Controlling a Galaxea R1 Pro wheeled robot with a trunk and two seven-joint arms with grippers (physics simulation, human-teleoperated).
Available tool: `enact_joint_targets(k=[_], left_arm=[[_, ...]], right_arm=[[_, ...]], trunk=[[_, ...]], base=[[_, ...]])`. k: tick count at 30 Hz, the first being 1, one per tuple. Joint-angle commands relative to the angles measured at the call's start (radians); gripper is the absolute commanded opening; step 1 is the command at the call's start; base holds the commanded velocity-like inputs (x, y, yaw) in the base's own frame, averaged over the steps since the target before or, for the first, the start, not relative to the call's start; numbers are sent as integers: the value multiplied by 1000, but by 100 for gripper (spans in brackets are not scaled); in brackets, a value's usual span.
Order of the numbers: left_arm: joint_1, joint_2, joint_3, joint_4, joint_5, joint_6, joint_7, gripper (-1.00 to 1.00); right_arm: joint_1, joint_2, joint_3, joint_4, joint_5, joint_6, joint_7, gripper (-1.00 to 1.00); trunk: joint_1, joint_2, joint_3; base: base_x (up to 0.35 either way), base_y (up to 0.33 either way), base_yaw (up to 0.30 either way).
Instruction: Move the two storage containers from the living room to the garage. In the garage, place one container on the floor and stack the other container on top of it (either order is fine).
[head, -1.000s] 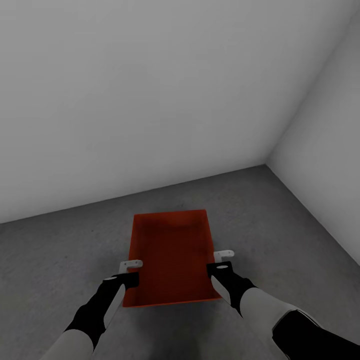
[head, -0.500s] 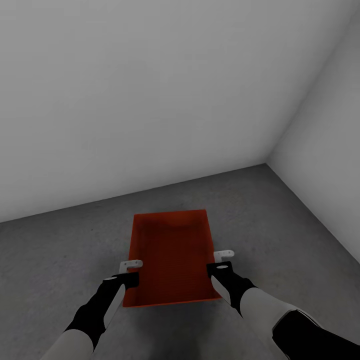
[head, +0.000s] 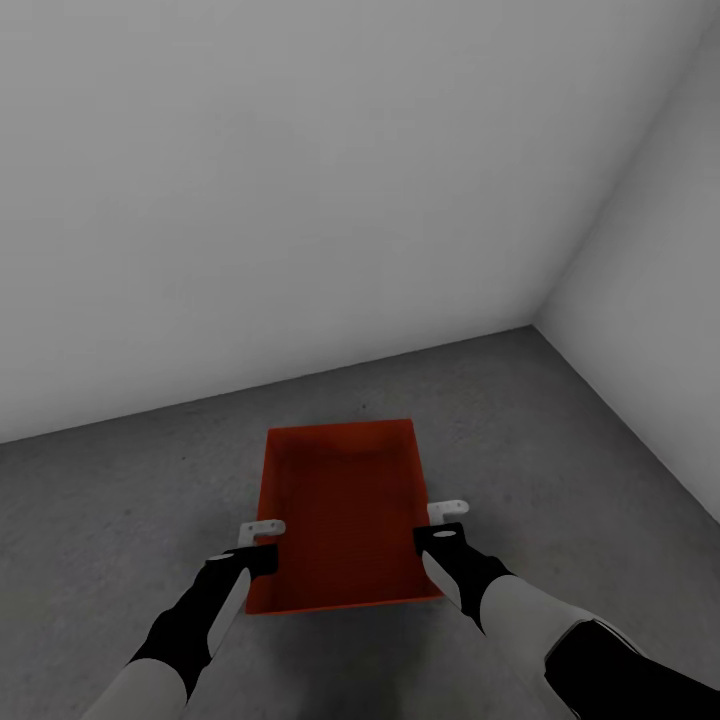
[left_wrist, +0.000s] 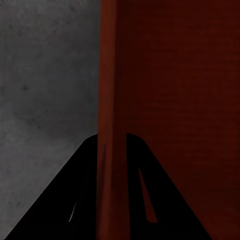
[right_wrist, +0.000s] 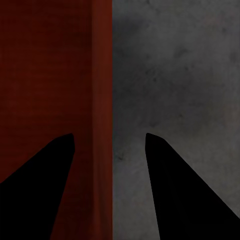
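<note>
Plainly, one orange-red storage container (head: 342, 512) sits low over the dark grey concrete floor (head: 110, 500) of the garage, its open top up and its long sides running away from the robot toward the pale back wall (head: 300, 180). Whether its base touches the floor or hangs just above it cannot be told. Its far short edge faces the back wall, left of the room's corner, where the back wall meets the side wall (head: 650, 280) on the right; bare floor lies all round it.

Each long wall of the container is straddled by a pincer near the bin's nearer end. The left pincer (head: 258, 535) is at the left wall: in the left wrist view (left_wrist: 114, 185) its dark fingers (left_wrist: 75, 200) lie close against both faces of the red wall, clenched on the container. The right pincer (head: 444, 520) is at the right wall: in the right wrist view (right_wrist: 110, 145) its fingers (right_wrist: 45, 175) stand one inside the bin and one over the floor, with visible gaps to the wall between them, so it is released rather than gripping.
</note>
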Motion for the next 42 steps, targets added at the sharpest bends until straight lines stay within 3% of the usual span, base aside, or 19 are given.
enact_joint_targets(k=[1, 13, 18, 25, 31, 37, 42], left_arm=[[-1, 18, 0, -4, -1, 5, 14, -100], [-1, 17, 0, -4, -1, 5, 14, -100], [-1, 18, 0, -4, -1, 5, 14, -100], [-1, 17, 0, -4, -1, 5, 14, -100], [-1, 17, 0, -4, -1, 5, 15, -100], [-1, 17, 0, -4, -1, 5, 14, -100], [-1, 17, -1, -4, -1, 5, 14, -100]], right_arm=[[0, -3, 26, 48, -25, 6, -4, -100], [0, -3, 26, 48, -25, 6, -4, -100], [0, -3, 26, 48, -25, 6, -4, -100], [0, -2, 26, 48, -25, 6, -4, -100], [0, -2, 26, 48, -25, 6, -4, -100], [0, -2, 26, 48, -25, 6, -4, -100], [0, -2, 26, 48, -25, 6, -4, -100]], trunk=[[0, 0, -1], [38, -70, -32], [38, -70, -32], [65, -119, -54], [65, -119, -54], [88, -161, -73], [92, -168, -76]], base=[[0, 0, 0], [0, 0, 0], [0, 0, 0], [0, 0, 0], [0, 0, 0], [0, 0, 0], [0, 0, 0]])
